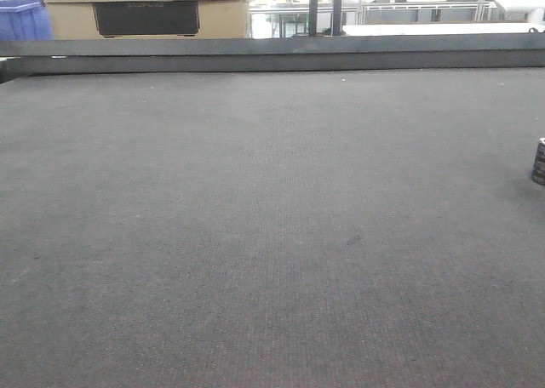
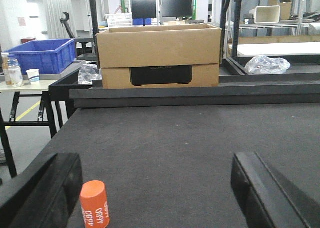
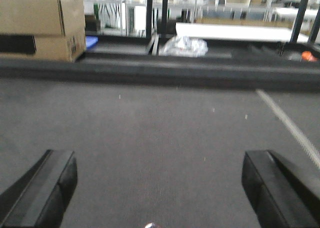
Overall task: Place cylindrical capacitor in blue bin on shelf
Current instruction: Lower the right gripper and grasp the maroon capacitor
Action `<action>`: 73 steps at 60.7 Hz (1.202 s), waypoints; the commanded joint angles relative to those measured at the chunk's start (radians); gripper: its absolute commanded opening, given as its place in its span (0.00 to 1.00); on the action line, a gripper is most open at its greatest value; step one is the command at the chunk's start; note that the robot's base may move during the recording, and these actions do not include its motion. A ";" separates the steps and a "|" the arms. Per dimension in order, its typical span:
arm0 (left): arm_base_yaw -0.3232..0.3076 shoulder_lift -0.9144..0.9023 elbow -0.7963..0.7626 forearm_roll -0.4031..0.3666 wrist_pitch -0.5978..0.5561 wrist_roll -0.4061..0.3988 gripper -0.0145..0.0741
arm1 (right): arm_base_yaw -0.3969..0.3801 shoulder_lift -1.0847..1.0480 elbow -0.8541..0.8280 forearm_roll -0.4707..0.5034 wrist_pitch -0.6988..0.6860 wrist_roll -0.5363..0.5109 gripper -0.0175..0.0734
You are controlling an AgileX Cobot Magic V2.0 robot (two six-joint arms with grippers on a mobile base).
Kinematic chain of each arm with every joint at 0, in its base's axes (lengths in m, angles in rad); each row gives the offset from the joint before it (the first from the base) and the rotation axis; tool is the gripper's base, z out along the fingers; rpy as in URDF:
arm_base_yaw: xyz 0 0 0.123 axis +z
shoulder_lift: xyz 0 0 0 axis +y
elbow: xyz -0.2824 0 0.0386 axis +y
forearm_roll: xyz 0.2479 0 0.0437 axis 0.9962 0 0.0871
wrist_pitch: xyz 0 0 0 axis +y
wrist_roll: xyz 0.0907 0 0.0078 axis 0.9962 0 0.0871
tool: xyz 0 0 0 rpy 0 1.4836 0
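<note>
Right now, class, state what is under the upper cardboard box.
A lower cardboard box with a dark front panel; the upper cardboard box covers its top.

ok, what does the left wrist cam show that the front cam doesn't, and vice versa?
Left wrist only: an orange cylinder standing on the mat beside one finger of the open left pincer, and a clear plastic bag beyond the far rail. Front only: the cylindrical capacitor, cut off at the right edge. Both: the dark mat, the cardboard box and a blue crate at far left.
</note>
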 commanded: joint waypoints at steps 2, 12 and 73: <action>-0.025 0.000 -0.008 0.000 -0.008 0.001 0.74 | -0.001 0.077 0.009 -0.009 -0.020 0.002 0.82; -0.027 0.000 -0.008 -0.013 -0.008 0.001 0.74 | -0.001 0.239 0.115 -0.009 -0.213 0.002 0.82; -0.027 0.000 -0.008 -0.133 0.001 0.001 0.74 | -0.001 1.195 0.178 0.031 -1.244 0.002 0.82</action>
